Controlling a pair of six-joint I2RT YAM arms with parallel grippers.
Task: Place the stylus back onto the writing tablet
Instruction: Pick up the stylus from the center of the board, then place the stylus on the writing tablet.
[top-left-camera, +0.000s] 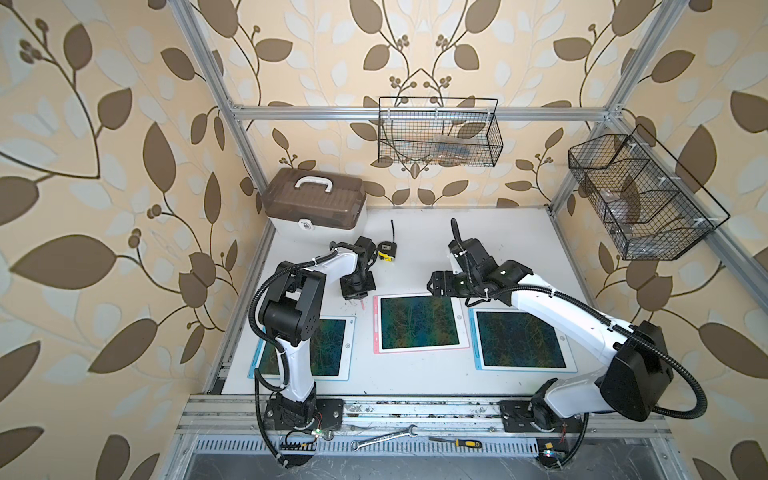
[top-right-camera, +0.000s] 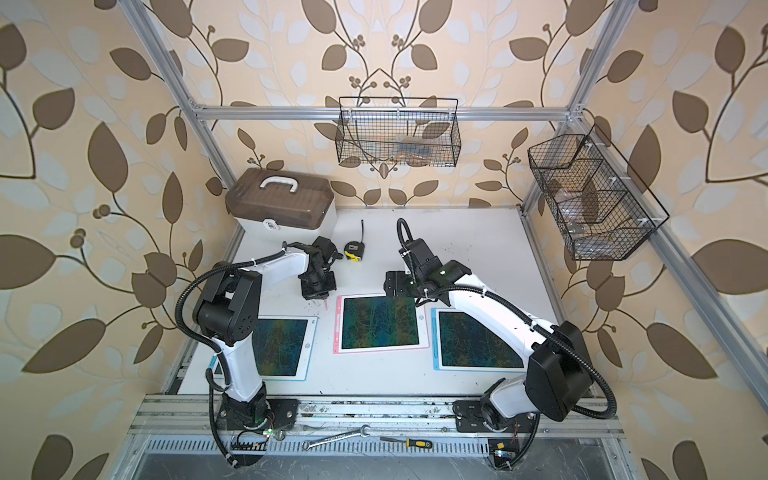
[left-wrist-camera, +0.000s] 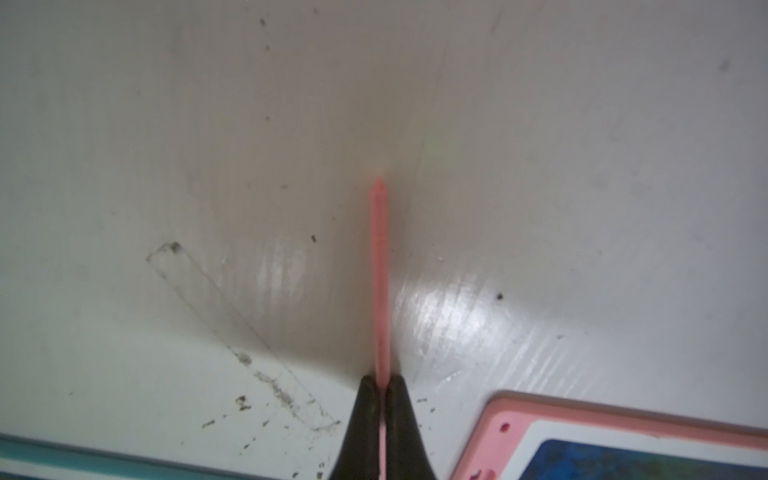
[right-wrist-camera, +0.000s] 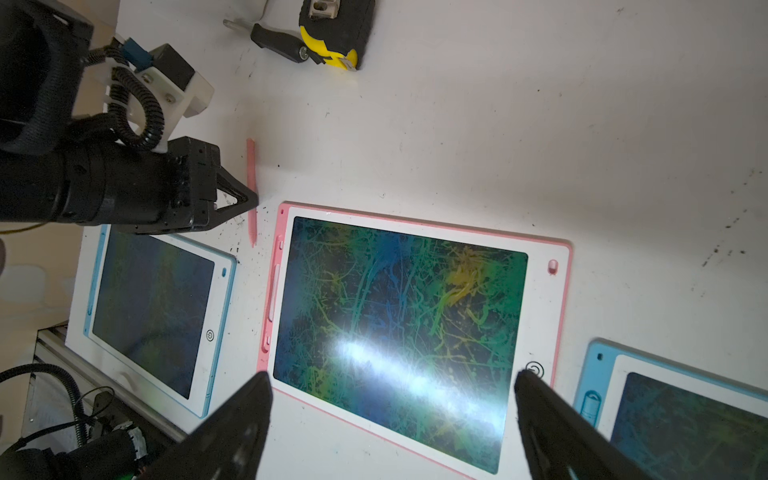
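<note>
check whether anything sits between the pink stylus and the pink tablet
Nothing visible does. The left gripper is shut on the pink stylus, and only bare table separates it from the pink tablet edge.

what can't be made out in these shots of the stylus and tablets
- pink stylus: back end hidden between the fingers of the left gripper in the left wrist view; only a tiny sliver in both top views.
- left blue tablet: much of it covered by the left arm in both top views.
- rear wire basket: contents blurred behind its mesh in both top views.
</note>
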